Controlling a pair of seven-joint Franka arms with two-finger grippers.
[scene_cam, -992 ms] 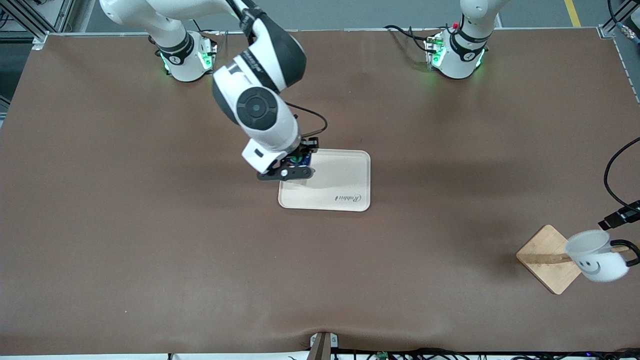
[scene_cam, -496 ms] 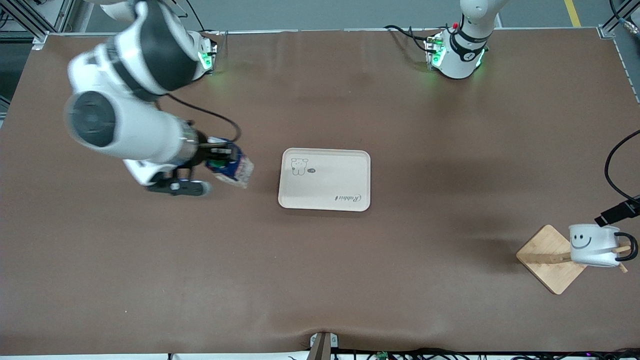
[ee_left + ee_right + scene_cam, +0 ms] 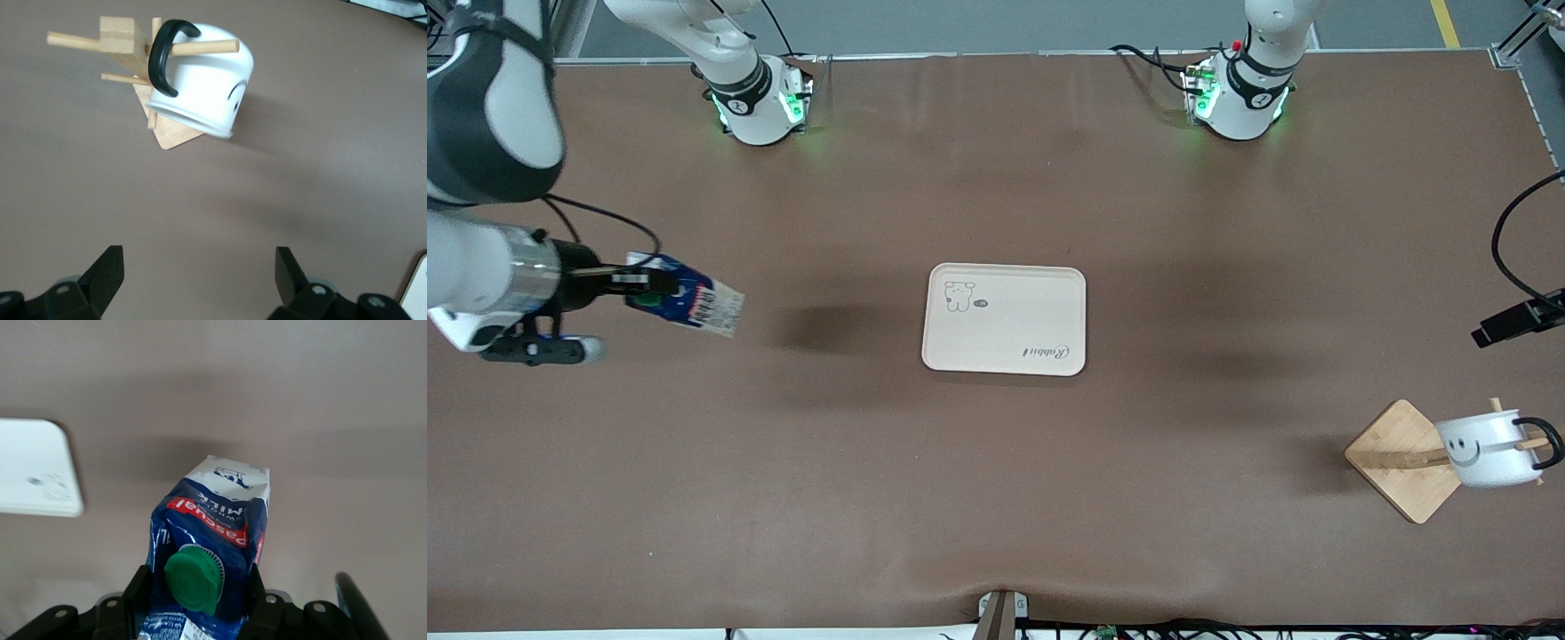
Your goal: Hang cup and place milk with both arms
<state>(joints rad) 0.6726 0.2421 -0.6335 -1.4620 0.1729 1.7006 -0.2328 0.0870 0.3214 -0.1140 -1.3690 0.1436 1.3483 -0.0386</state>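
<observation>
Milk (image 3: 687, 303) is clamped in the right tool (image 3: 633, 281), which hangs in the air over the table (image 3: 996, 498) toward the right arm's end. In the right wrist view the two fingers (image 3: 137, 587) press the dark blue upper part of the carton (image 3: 212, 540) on either side of the green cap (image 3: 193, 579), and the carton is tipped over with its white printed base pointing away from the tool toward the tray (image 3: 1005, 318). That tray (cream, little animal drawing in one corner) sits on the table well apart from the carton, about midway between the two arms' ends, with nothing on it.

Left tool (image 3: 200, 277) has its fingers spread wide with nothing between them, up in the air over the left arm's end of the table, and it looks down on the cup (image 3: 203, 83). The cup (image 3: 1489, 447) hangs by its black handle (image 3: 163, 57) on a peg of the wooden rack (image 3: 1400, 462), tilted, smiley face showing. No contact between that tool and the cup.
</observation>
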